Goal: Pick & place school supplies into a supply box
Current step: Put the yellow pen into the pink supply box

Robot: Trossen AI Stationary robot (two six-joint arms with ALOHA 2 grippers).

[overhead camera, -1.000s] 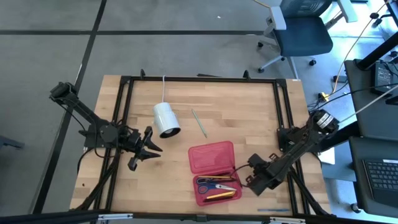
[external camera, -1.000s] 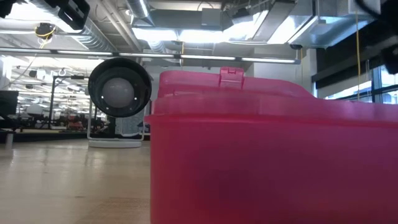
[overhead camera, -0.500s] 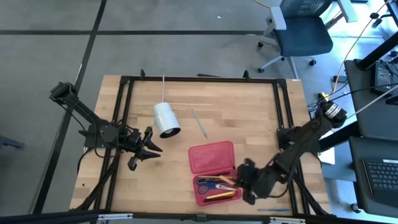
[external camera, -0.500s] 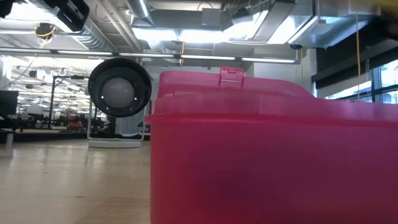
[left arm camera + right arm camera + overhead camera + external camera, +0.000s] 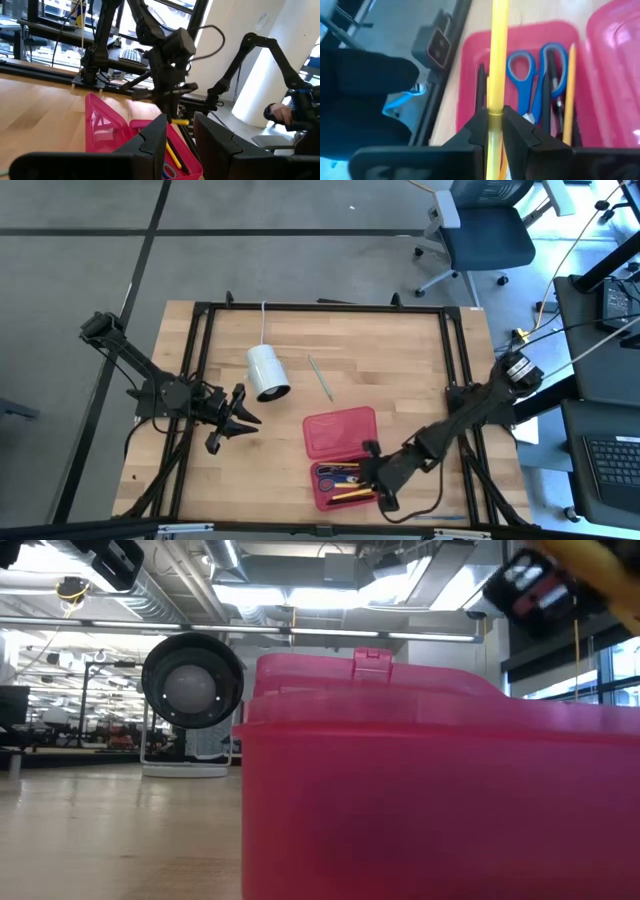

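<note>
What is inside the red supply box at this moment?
In the supply box lie blue-handled scissors, a wood-coloured pencil and black pens. The right gripper holds a yellow pencil above, covering part of the tray.

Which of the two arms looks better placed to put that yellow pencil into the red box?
The right: its claw grips the yellow pencil directly above the open supply box. The left claw waits off beside the white cylinder.
</note>
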